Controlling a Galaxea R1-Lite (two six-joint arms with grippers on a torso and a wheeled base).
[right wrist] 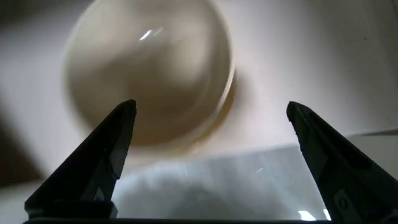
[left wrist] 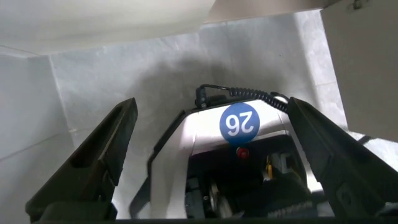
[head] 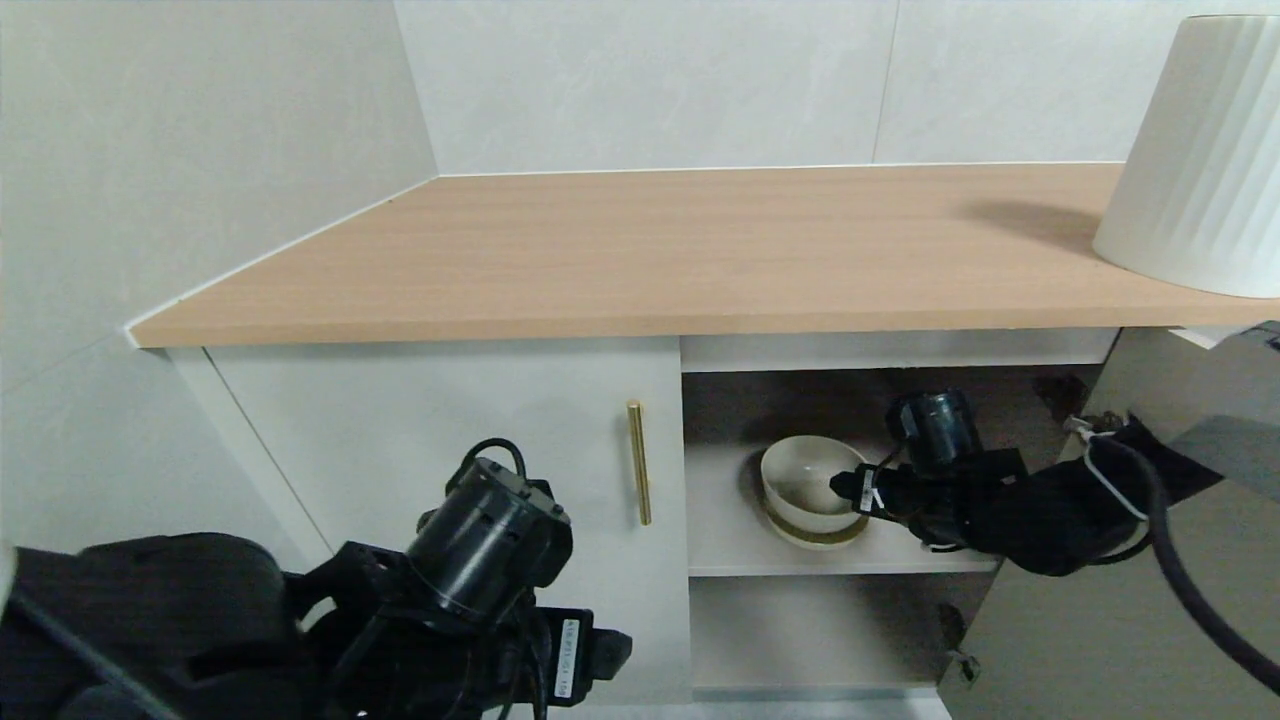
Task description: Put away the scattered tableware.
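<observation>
Bowl (head: 806, 488) on cabinet shelf (head: 718, 535), right claw (head: 843, 487) spread beside it

My left arm (head: 480, 560) is folded low and close to me, and its wrist points downward. My left gripper (left wrist: 211, 109) keeps its two fingers spread wide apart and grips nothing. My right arm (head: 1040, 510) is stretched forward and turned inward toward my left. My right gripper (right wrist: 210, 109) is also spread wide.
</observation>
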